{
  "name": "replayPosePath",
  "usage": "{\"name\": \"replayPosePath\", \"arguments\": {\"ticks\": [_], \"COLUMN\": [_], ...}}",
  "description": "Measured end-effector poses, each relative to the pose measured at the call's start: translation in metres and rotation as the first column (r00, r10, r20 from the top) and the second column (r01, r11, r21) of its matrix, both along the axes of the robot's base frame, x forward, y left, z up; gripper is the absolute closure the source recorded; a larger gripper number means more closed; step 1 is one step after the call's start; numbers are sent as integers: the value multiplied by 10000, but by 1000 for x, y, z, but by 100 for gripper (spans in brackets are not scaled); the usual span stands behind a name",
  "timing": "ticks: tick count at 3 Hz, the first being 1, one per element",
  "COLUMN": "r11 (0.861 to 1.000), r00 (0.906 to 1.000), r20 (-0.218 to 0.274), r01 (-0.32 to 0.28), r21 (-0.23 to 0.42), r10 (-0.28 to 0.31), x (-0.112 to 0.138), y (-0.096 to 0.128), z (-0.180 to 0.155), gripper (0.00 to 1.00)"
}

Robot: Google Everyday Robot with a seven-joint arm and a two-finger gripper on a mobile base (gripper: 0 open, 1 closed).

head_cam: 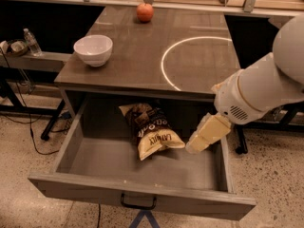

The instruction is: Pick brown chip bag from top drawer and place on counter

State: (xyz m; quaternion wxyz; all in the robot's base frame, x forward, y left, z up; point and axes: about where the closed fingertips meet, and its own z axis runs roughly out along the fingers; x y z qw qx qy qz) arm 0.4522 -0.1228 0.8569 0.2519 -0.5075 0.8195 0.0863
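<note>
The brown chip bag (pixel 150 131) lies flat in the open top drawer (pixel 142 201), toward its back middle, dark brown at the top and cream-yellow at the bottom. The drawer is pulled fully out, its black handle (pixel 138 204) at the front. My gripper (pixel 203 136) hangs over the right side of the drawer, just right of the bag and apart from it, below my white arm (pixel 259 91). The counter (pixel 137 56) with its thin white circle (pixel 197 63) is above the drawer.
A white bowl (pixel 93 50) stands on the counter's left front. A red apple (pixel 145 12) sits at its back edge. A water bottle (pixel 32 42) stands on a side shelf at the left. Cables run over the speckled floor.
</note>
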Motion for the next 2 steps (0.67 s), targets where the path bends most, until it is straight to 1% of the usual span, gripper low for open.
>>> {"name": "replayPosePath", "arguments": {"ticks": [1, 2], "r11": [9944, 9776], "r00": [9959, 9845], "r20": [-301, -675], "r01": [871, 1695], "r21": [591, 1245], "r10": [-855, -1621], "x": [1, 12], "y": [12, 28], "z": [-29, -74], "gripper": [0, 0]}}
